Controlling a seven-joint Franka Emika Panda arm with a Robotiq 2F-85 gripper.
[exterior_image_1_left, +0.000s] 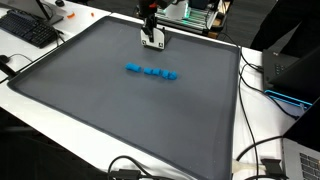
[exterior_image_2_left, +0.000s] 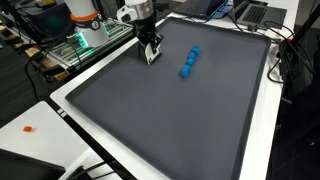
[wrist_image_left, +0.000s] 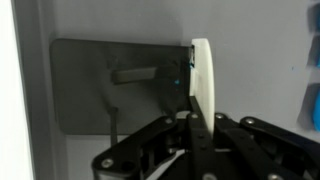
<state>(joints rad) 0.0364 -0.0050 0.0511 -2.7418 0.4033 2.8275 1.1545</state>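
Note:
My gripper (exterior_image_1_left: 152, 36) hangs low over the far side of a dark grey mat (exterior_image_1_left: 120, 110); it also shows in the other exterior view (exterior_image_2_left: 149, 48). It is shut on a thin white flat object (wrist_image_left: 201, 75), seen edge-on between the black fingers (wrist_image_left: 192, 112) in the wrist view. The white piece pokes out below the fingers in both exterior views (exterior_image_1_left: 153, 44) (exterior_image_2_left: 150, 57), close to the mat; I cannot tell if it touches. A row of small blue blocks (exterior_image_1_left: 151, 71) (exterior_image_2_left: 189, 63) lies on the mat, apart from the gripper.
The mat lies on a white table (exterior_image_1_left: 40, 95). A black keyboard (exterior_image_1_left: 30, 30) sits beyond one corner. Cables (exterior_image_1_left: 255, 150) and a laptop (exterior_image_1_left: 303, 160) lie along one side. Green-lit electronics (exterior_image_2_left: 75, 45) stand behind the arm. A small orange object (exterior_image_2_left: 29, 128) is on the table edge.

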